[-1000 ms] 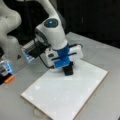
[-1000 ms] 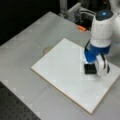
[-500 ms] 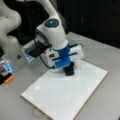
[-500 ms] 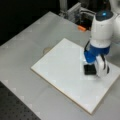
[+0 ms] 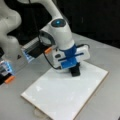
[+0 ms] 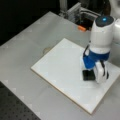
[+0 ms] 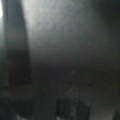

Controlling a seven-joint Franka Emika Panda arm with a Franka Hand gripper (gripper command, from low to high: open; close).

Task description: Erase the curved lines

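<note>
In a front view the camera looks down at a slant from above the table, with the white board [image 5: 67,95] toward 6 o'clock and the arm's base [image 5: 10,50] at 9 o'clock; in a front view the camera sits higher and looks from about a quarter turn round, the board [image 6: 62,72] centred and the arm [image 6: 102,37] at 2 o'clock; both front views share the board, the grey table [image 6: 22,45] and the arm's wrist; the wrist view sits very near a dark surface, showing only murky grey.
</note>
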